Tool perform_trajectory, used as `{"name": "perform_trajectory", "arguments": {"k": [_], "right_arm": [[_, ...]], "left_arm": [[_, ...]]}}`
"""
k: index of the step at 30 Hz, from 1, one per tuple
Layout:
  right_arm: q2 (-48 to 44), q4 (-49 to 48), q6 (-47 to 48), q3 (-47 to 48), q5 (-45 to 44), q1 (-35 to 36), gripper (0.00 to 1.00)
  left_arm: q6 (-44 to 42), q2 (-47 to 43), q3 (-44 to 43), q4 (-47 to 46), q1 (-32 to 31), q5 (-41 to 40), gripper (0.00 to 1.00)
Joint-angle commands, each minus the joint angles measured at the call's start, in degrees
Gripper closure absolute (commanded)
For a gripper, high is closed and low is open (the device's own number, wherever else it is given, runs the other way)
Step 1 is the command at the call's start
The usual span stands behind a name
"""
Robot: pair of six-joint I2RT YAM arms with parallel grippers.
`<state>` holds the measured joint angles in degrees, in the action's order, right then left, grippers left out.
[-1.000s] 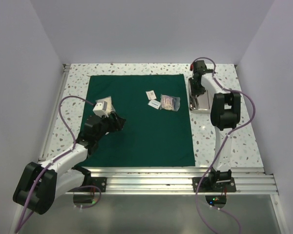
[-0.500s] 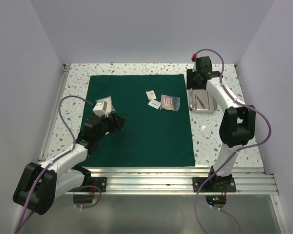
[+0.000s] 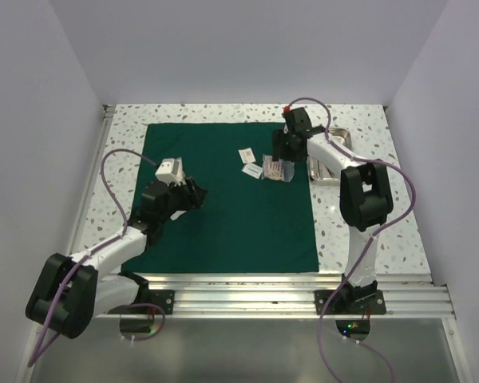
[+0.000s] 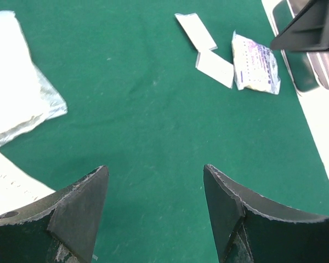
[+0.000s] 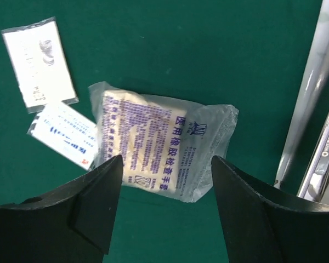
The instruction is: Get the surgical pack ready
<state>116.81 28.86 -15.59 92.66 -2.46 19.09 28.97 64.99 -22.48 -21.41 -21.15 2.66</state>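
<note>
Two arms are shown over a speckled table, on which the surgical pack is spread as a flat, dark green square sheet covering most of the middle of the table. The left gripper is held above the left half of the sheet, its jaws spread apart with nothing between them but bare fabric below. A white, clear-edged pouch is seen on the sheet beside this gripper, on its left in the left wrist view. The right gripper is positioned over the sheet near its far right corner, its jaws likewise released and gripping nothing. Directly beneath it a clear plastic packet with purple print is laid flat on the fabric. Two small white sachets are placed just to the left of that packet; the nearer one is touching or slightly overlapped by the packet's edge. A shiny steel tray is set on the table at its far right corner, just beside the sheet's right edge and off the fabric. Metal instruments are partly visible inside the tray in the right wrist view.
</note>
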Motion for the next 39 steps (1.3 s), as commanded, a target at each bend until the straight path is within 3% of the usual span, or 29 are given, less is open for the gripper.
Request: {"name": "perform_trajectory", "arguments": {"k": [1,8,12,17,20,29,39], "right_arm": [[1.39,-2.94,-4.62,-0.29,-1.93,-0.46,0.30],[4.82,-3.11,-5.85,-0.20,-1.67,-0.46,0.29],[6.14,-2.93,-6.20,-0.02,0.86,-0.46,0.37],[6.76,-3.99,-7.43,-0.29,3.33,-0.55,0.71],[5.62,-4.86,-7.96,-1.60,2.81,-0.46,0.80],[-2.90,-4.17,-7.70,-1.18,2.90,-3.00,0.82],[-5.20,-3.46,-8.22,1.73,2.90,-16.09,0.83]], "left_arm": [[0.56,1.71,-3.97,-2.14,-0.21,1.56,0.26],[0.38,4.35,-4.51,-3.81,-0.39,0.86,0.26],[0.56,5.41,-3.19,-5.83,-0.47,0.77,0.26],[0.12,5.32,-2.83,-6.10,-0.56,0.07,0.26],[-0.06,4.88,-2.40,-6.01,-0.56,-0.19,0.26],[-0.41,3.92,-1.95,-5.92,-0.56,-0.46,0.27],[-0.41,3.74,-1.60,-6.19,-0.56,-0.28,0.27]]}}
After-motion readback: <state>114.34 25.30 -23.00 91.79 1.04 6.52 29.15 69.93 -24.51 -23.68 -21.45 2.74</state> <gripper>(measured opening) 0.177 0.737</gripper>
